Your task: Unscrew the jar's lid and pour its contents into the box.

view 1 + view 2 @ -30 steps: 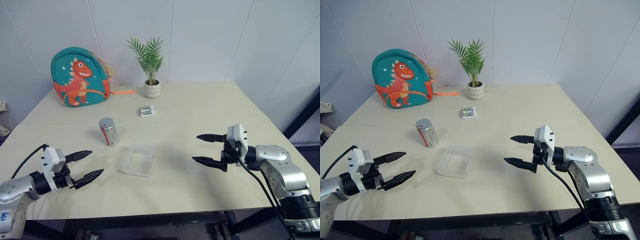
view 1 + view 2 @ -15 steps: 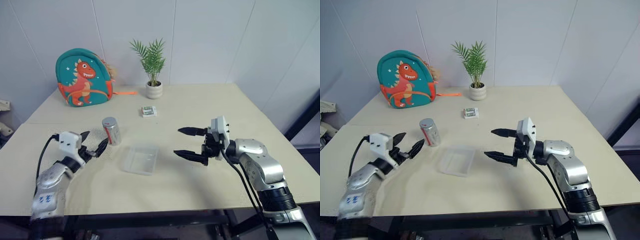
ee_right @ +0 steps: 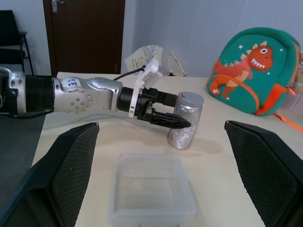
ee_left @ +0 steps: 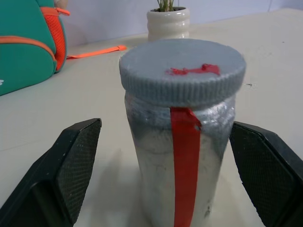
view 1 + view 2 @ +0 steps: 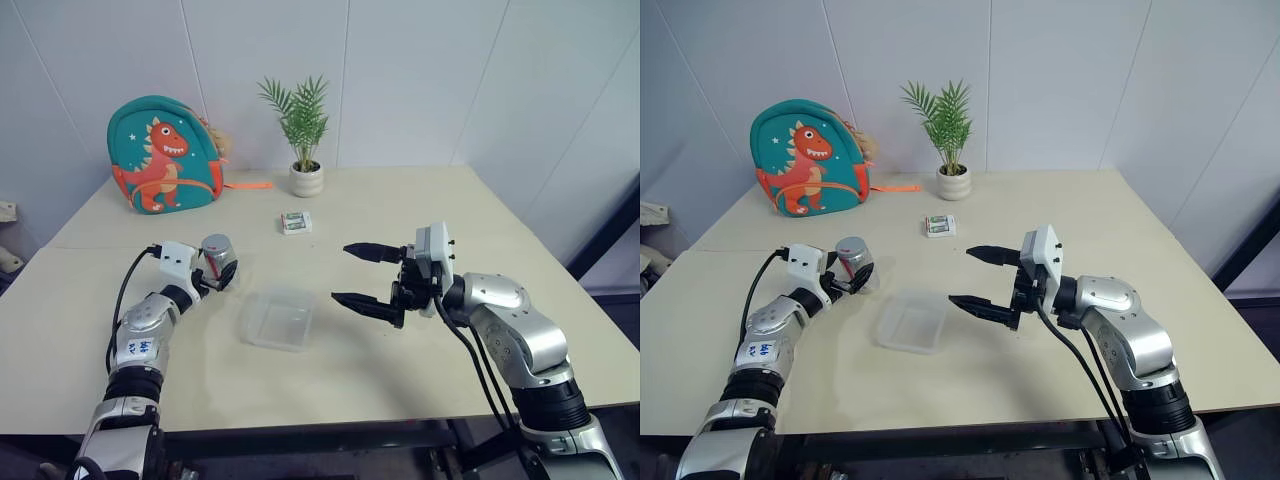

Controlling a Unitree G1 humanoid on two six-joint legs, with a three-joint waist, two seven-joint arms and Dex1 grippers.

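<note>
Jar (image 4: 182, 137), lid (image 4: 182, 66) on, is being bracketed by wide-open left gripper (image 5: 222, 272); closing is called for next. Right gripper (image 5: 362, 275) is being held wide, empty.

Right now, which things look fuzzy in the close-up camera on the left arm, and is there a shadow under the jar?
In the left wrist view the jar with its lid looks fairly sharp, while the backpack and plant pot behind are soft. In the right wrist view a faint shadow lies on the table beside the jar.
</note>
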